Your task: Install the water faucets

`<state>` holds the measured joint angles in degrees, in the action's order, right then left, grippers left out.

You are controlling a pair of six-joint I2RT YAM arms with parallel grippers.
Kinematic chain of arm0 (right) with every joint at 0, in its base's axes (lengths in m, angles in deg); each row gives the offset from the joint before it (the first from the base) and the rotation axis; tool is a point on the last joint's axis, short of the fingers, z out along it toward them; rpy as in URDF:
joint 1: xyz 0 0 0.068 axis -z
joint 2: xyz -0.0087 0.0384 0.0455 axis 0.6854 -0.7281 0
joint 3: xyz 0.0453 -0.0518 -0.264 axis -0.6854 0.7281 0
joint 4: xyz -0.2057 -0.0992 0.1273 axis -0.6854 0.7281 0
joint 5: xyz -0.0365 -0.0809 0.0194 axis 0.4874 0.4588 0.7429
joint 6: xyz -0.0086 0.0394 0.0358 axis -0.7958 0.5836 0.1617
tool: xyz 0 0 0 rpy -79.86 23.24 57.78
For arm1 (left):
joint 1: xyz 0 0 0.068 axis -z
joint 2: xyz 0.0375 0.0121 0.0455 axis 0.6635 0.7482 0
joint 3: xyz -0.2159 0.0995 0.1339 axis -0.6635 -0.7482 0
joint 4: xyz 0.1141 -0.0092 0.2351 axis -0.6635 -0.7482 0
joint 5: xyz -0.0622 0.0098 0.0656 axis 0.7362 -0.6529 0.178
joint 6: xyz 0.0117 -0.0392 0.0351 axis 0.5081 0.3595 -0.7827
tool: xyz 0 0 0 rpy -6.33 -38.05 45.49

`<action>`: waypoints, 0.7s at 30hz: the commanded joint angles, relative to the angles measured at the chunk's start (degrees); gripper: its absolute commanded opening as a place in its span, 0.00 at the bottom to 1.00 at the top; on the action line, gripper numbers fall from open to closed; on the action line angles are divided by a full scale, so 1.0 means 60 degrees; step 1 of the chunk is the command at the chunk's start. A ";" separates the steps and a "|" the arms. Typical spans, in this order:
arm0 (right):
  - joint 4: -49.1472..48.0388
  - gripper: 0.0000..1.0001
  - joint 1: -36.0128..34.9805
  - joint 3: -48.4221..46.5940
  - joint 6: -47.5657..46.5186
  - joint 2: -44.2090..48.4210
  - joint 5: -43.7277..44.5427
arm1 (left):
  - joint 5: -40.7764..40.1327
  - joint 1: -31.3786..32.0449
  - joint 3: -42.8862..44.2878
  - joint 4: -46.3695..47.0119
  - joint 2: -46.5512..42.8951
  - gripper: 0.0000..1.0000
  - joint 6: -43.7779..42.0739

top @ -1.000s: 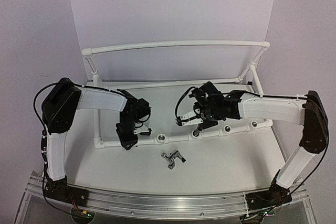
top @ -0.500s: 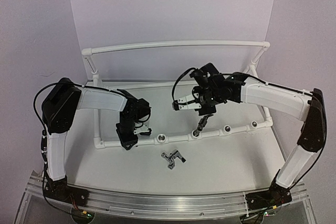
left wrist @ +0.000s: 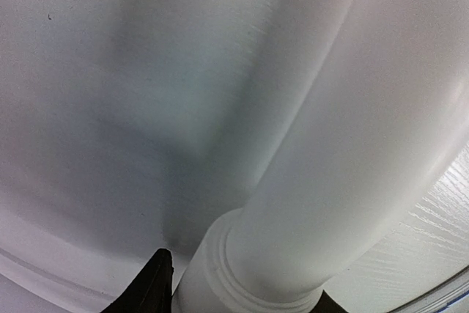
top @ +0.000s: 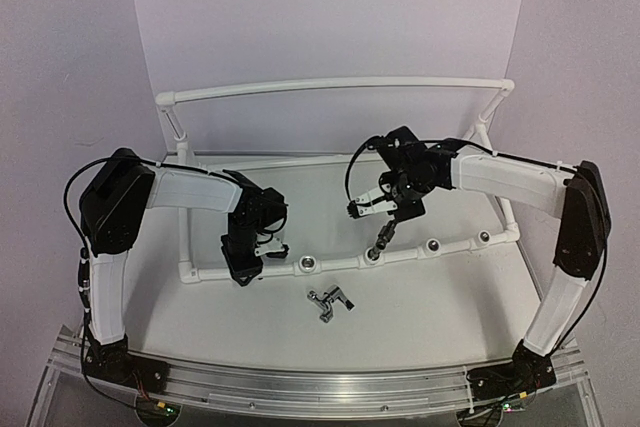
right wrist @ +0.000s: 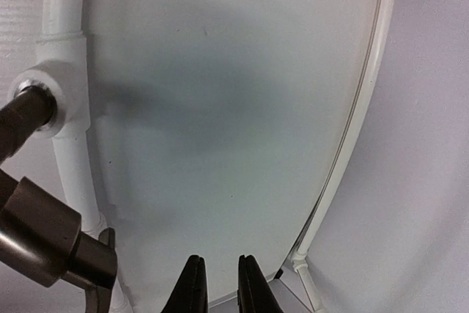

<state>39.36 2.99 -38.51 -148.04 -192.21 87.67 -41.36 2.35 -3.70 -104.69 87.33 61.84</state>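
One dark grey faucet (top: pixel 380 239) stands tilted in a silver-ringed socket on the front rail of the white pipe frame (top: pixel 455 243). My right gripper (top: pixel 390 209) hovers just above and behind it, apart from it. In the right wrist view its fingers (right wrist: pixel 194 287) stand a narrow gap apart with nothing between them, and the faucet (right wrist: pixel 37 232) shows at the left, its stem in the socket (right wrist: pixel 33 100). A second faucet (top: pixel 330 300) lies loose on the table in front of the rail. My left gripper (top: pixel 245 263) is shut on the rail's left part, the pipe (left wrist: pixel 330 166) filling its view.
Empty sockets (top: pixel 307 265) (top: pixel 432 245) (top: pixel 484 236) sit along the front rail. The frame's back bar (top: pixel 340 87) runs high across the rear, with side struts (top: pixel 480 142). The white wall stands behind it. The metal table edge (top: pixel 320 387) lies near the arm bases.
My right gripper has let go of the faucet and lifted up and back from it. The faucet stays standing in the socket. The left arm has not moved.
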 commanded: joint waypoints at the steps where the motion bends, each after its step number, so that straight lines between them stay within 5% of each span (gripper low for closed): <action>1: 0.0887 0.13 0.0135 0.0159 -0.0691 0.0097 -0.0144 | 0.1731 -0.0275 0.0189 0.1264 0.0438 0.13 0.2109; 21: 0.3425 0.09 0.0132 0.1013 -0.0397 0.1253 -0.2729 | 0.1725 -0.0274 0.0258 0.1229 0.0500 0.14 0.2112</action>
<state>56.43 3.76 -35.21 -152.30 -189.08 76.03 -41.36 2.35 -3.70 -104.69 87.33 61.83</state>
